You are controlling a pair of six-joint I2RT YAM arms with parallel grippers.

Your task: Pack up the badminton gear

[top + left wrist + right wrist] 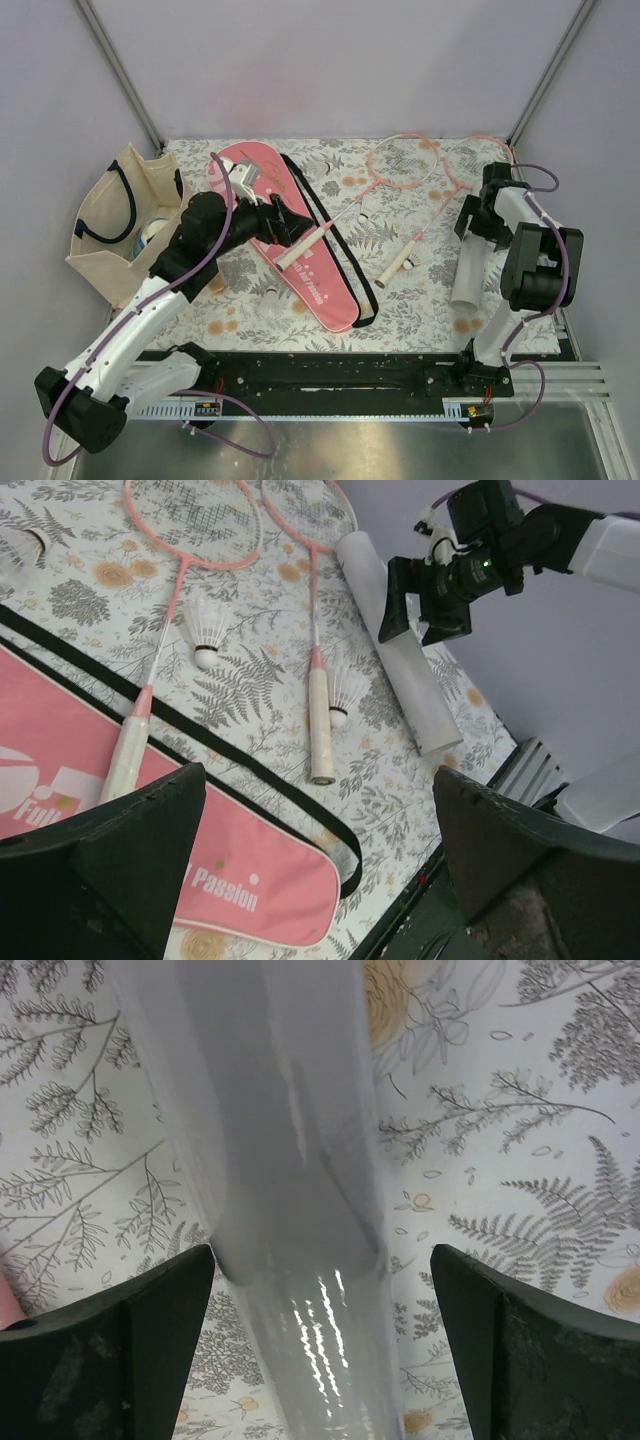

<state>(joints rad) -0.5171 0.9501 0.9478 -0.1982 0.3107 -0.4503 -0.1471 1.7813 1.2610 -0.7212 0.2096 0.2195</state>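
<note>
- Shuttlecocks (207,630) lie loose on the floral tablecloth (420,300) among the racket shafts. One sits against the right-hand racket (320,720) near its handle.
- Left-hand racket (128,750) rests its white handle on the pink cover (270,880), and its head lies off on the cloth.
- Black strap (200,728) trails over the cloth between the cover and the rackets.
- Left gripper (320,775) hangs above the cover's edge, fingers spread wide and holding nothing.
- Right gripper (321,1255) straddles the white tube (410,690) with its jaws apart, not clamped.
- Tube lies near the cloth's right edge, just beside the right-hand racket. Bare cloth shows at lower centre of the overhead view.
- Beige tote bag (100,270) stands at the left edge, mouth open. Something pale and blue sits inside, too small to name.
</note>
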